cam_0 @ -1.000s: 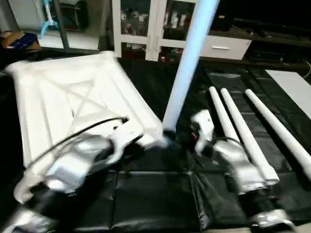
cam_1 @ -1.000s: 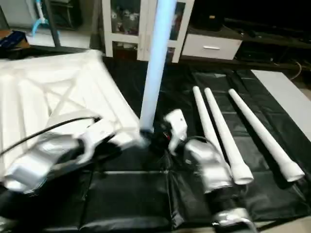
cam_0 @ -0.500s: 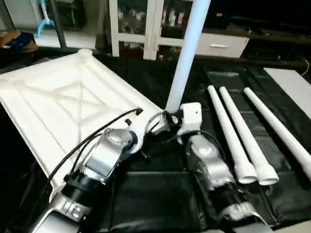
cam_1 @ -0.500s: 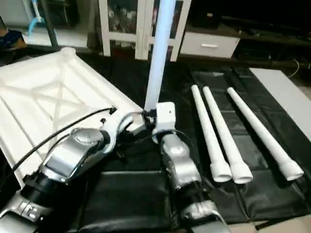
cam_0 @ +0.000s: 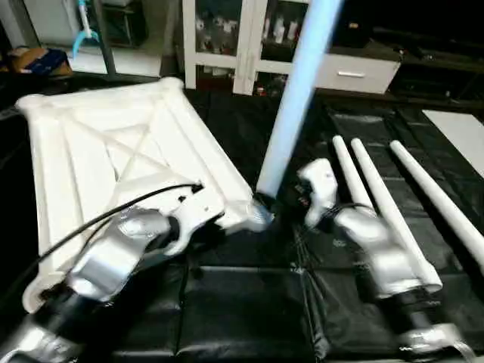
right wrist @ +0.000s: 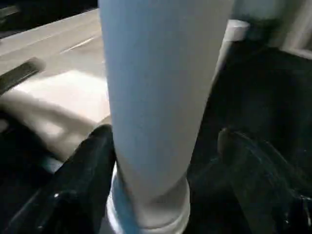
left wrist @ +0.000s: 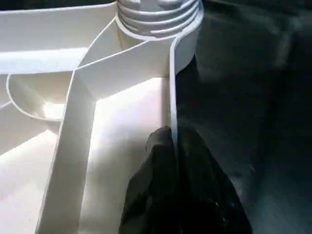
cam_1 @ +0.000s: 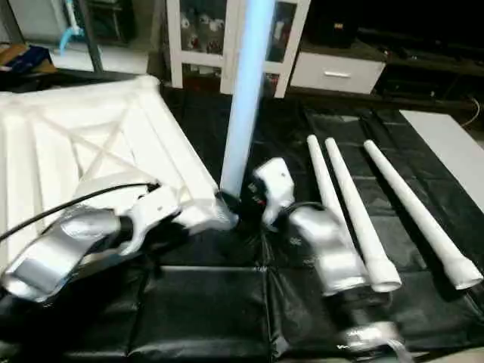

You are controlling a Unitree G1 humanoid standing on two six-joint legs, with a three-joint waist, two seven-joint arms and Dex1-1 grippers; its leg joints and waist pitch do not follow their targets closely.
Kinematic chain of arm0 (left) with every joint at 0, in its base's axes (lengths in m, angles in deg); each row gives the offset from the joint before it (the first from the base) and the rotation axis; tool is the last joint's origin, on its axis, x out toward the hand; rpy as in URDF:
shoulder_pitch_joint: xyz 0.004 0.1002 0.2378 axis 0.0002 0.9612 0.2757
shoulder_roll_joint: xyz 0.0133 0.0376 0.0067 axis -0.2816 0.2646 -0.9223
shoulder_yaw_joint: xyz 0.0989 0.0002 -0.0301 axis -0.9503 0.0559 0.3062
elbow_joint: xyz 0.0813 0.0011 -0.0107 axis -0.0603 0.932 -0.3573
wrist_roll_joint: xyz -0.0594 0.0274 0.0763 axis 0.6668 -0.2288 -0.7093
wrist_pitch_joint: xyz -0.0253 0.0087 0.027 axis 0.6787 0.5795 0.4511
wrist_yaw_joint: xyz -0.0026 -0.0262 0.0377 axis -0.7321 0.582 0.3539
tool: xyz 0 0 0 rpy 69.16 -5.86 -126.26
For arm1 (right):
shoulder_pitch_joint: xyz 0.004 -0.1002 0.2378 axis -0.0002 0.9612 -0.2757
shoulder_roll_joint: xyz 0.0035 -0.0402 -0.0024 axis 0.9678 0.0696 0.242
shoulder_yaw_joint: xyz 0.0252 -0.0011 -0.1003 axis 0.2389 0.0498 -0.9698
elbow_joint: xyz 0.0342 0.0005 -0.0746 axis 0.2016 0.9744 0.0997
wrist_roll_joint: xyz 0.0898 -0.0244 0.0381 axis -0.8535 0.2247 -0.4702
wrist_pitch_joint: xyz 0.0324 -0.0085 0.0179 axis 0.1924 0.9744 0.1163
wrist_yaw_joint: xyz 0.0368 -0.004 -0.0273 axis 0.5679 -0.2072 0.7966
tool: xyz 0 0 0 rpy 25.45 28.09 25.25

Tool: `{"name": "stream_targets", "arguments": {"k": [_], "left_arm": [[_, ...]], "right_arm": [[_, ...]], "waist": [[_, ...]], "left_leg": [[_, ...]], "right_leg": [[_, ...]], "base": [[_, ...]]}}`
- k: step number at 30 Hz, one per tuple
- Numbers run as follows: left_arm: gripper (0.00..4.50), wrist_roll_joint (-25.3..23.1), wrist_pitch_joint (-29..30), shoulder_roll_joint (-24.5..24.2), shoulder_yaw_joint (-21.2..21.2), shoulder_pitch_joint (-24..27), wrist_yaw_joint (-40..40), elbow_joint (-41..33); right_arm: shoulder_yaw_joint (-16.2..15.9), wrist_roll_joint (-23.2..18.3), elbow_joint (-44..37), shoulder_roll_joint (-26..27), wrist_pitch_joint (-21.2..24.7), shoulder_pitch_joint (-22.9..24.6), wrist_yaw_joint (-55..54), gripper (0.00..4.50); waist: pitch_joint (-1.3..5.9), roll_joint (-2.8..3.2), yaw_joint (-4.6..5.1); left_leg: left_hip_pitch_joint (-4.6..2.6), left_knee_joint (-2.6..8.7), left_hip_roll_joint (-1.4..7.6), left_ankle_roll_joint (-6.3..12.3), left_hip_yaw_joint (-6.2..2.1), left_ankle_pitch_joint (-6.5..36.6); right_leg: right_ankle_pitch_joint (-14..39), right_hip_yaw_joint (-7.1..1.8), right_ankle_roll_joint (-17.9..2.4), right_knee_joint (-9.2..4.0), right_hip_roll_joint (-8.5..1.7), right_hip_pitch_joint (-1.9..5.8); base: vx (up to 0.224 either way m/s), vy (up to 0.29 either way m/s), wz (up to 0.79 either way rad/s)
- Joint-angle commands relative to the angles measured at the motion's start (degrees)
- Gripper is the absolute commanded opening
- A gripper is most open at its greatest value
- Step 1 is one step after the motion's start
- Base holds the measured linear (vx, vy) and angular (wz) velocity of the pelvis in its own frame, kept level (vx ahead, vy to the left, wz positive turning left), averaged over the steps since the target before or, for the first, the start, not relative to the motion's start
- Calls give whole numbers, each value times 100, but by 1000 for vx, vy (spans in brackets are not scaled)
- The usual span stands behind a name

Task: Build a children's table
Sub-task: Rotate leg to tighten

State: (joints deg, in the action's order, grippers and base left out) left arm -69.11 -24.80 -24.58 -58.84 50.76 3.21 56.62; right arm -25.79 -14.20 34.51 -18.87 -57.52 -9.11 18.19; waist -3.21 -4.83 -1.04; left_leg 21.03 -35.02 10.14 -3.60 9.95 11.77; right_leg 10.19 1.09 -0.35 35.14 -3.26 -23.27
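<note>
The white table top point(cam_0: 113, 159) lies underside-up at my left, my left end effector point(left wrist: 175, 146) clamped on its near-right rim. One leg point(cam_0: 299, 98) stands in that corner socket, between my right end effector's point(right wrist: 165, 161) parted fingers. Three legs point(cam_0: 393, 204) lie right.

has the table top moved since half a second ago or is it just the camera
Yes. The table top has turned: its far corner has swung to the right, closer to the upright leg and the white cabinet behind it.
</note>
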Motion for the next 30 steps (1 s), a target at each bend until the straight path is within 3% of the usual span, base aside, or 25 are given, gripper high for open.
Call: {"name": "stream_targets", "arguments": {"k": [1, 3, 4, 5, 10, 16, 24, 28, 30], "left_arm": [[0, -4, 44, -69, -165, 81, -187, -29], [0, 10, 10, -99, -141, 88, -227, -47], [0, 21, -2, -114, -131, 98, -250, -69], [0, 41, -11, -124, -121, 111, -286, -99], [0, 139, 16, -120, -148, 153, -355, -235], [0, 168, -22, -151, -158, 164, -419, -254], [0, 183, -12, -178, -184, 165, -468, -283], [0, 95, 288, -20, -178, 115, -191, -265], [0, 19, 529, 163, -130, 37, 101, -192]], "right_arm": [[56, -60, 3, -197, 141, 46, 277, 346], [30, -125, 99, -313, 183, 16, 546, 346], [25, -159, 123, -346, 229, 8, 662, 346], [31, -165, 169, -355, 236, -5, 775, 346], [-5, -221, 359, -240, 244, -81, 954, 286], [75, -263, 568, -105, 175, -194, 964, 243], [160, -157, 767, -37, 43, -230, 933, 196], [223, 414, 1055, 122, -100, -219, -439, 193], [344, 613, 1191, 298, -38, -247, -1276, 192]], "waist": [[337, 175, 5], [348, 166, -11], [346, 93, -4], [348, 127, -24], [362, 110, -26], [361, 144, -67], [367, 131, -61], [352, 126, -42], [341, 125, 3]], "left_leg": [[-86, 487, 284, -4, -75, 1249], [-88, 477, 281, -1, -74, 1149], [-80, 473, 283, 22, -64, 1126], [-79, 470, 286, 38, -72, 1082], [-85, 458, 287, 62, -66, 952], [-94, 464, 287, 44, -63, 905], [-93, 458, 282, 10, -60, 919], [-81, 473, 280, -66, -60, 953], [-82, 486, 263, -222, -72, 1160]], "right_leg": [[909, -198, -1280, -356, -371, 228], [858, -195, -1322, -348, -370, 239], [875, -194, -1318, -359, -368, 242], [888, -199, -1334, -344, -386, 247], [779, -189, -1376, -333, -381, 239], [706, -185, -1397, -318, -374, 239], [764, -188, -1374, -323, -379, 243], [870, -188, -1347, -326, -375, 230], [1267, -191, -1243, -362, -377, 217]], "base": [[0, 0, 0], [0, 0, 0], [0, 0, 0], [0, 0, 0], [0, 0, 0], [0, 0, 0], [0, 0, 0], [0, 0, 0], [0, 0, 0]]}}
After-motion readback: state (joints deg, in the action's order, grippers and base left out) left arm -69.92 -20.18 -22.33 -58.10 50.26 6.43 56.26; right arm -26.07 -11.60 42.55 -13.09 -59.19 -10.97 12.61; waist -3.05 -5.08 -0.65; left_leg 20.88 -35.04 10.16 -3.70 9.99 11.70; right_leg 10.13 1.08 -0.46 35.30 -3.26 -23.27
